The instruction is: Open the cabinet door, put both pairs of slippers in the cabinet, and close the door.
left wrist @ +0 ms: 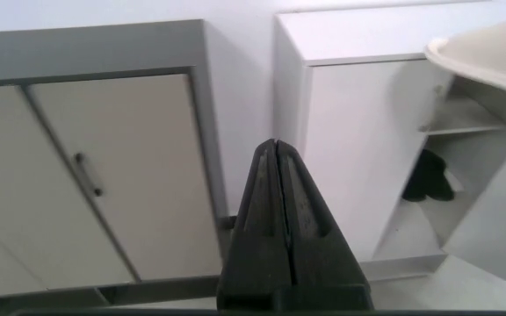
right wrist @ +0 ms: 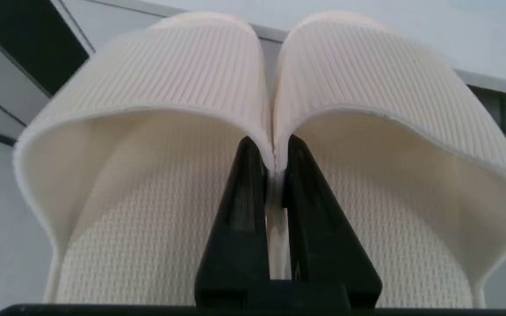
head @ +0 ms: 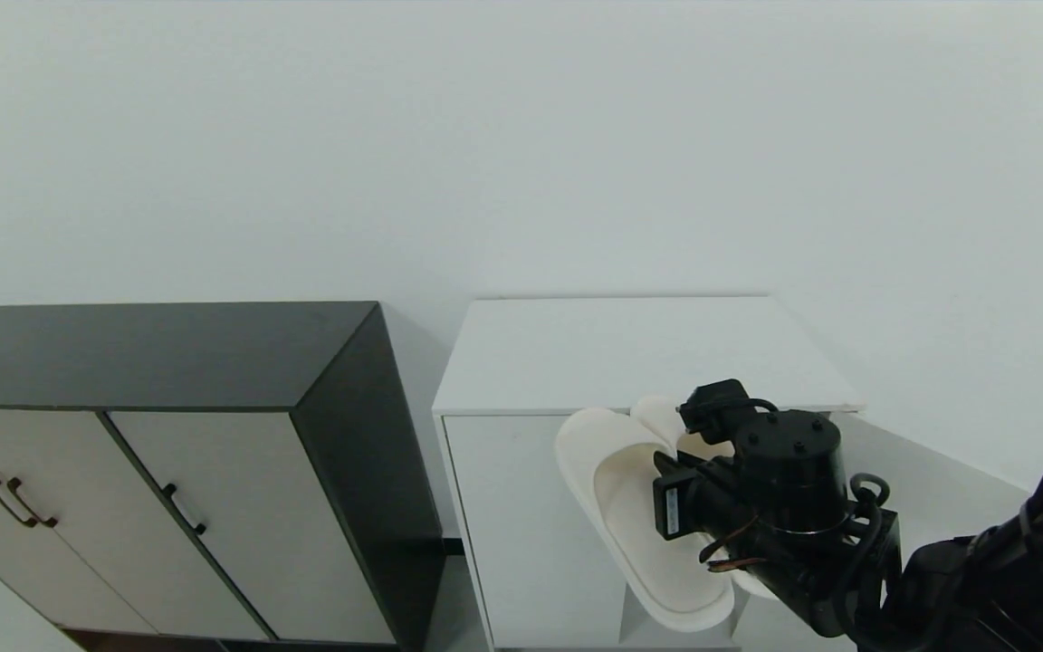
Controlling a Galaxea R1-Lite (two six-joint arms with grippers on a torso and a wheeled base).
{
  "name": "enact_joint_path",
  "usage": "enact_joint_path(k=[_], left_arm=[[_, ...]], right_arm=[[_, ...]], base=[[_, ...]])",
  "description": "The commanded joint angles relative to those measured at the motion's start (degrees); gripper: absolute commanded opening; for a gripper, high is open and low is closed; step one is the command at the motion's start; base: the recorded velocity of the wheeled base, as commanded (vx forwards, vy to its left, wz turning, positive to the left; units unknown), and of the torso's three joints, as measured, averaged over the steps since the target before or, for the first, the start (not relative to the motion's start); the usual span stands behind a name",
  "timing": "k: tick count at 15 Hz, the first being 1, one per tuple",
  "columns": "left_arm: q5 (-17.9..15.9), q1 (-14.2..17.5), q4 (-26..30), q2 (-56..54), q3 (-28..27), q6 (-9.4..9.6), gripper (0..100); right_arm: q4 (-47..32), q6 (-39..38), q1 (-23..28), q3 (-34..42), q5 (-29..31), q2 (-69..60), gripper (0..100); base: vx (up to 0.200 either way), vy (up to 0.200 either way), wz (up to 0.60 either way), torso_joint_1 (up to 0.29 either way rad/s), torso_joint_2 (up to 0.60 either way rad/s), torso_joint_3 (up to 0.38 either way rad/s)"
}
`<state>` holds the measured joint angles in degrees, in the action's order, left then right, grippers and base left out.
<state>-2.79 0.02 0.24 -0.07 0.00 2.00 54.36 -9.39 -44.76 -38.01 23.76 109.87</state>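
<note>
- My left gripper (left wrist: pixel 276 149) is pressed shut with nothing in it. It points at the gap between the two cabinets.
- My right gripper (right wrist: pixel 272 154) pinches the cream slippers (right wrist: pixel 148 132) where their two tops touch. It holds them up in front of the white cabinet (head: pixel 612 353).
- The white cabinet's right side stands open, and I see shelves (left wrist: pixel 464 118) inside.
- A dark pair (left wrist: pixel 433 175) (slippers, I think) sits on the lowest one.
- The black cabinet (head: pixel 168 353) stands to its left, with its pale doors (head: pixel 196 507) closed.
</note>
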Motion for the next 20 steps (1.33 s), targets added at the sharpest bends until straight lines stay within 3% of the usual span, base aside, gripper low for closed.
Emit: enact_joint_path(k=[1, 9, 12, 15, 20], left_arm=[[0.0, 0.0, 0.0, 0.1, 0.0, 0.02, 0], [0.0, 0.0, 0.0, 0.1, 0.0, 0.02, 0], [0.1, 0.0, 0.0, 0.1, 0.0, 0.02, 0], [0.1, 0.0, 0.0, 0.1, 0.0, -0.07, 0], [0.1, 0.0, 0.0, 0.1, 0.0, -0.07, 0]], right_arm=[[0.0, 0.1, 0.0, 0.0, 0.1, -0.3, 0], [2.2, 2.4, -0.1, 2.2, -0.2, 0.0, 0], [3.3, 2.9, -0.2, 3.0, -0.3, -0.3, 0], [4.2, 4.4, -0.4, 3.1, -8.0, -5.0, 0], [-8.4, 6.3, 2.3, -0.3, -9.7, -15.0, 0]], base=[[0.000, -0.200, 0.00, -0.002, 0.00, -0.002], [0.000, -0.200, 0.00, 0.002, 0.00, -0.001], [0.000, 0.000, 0.00, 0.000, 0.00, 0.000], [0.000, 0.000, 0.00, 0.000, 0.00, 0.000], [0.000, 0.000, 0.00, 0.000, 0.00, 0.000]])
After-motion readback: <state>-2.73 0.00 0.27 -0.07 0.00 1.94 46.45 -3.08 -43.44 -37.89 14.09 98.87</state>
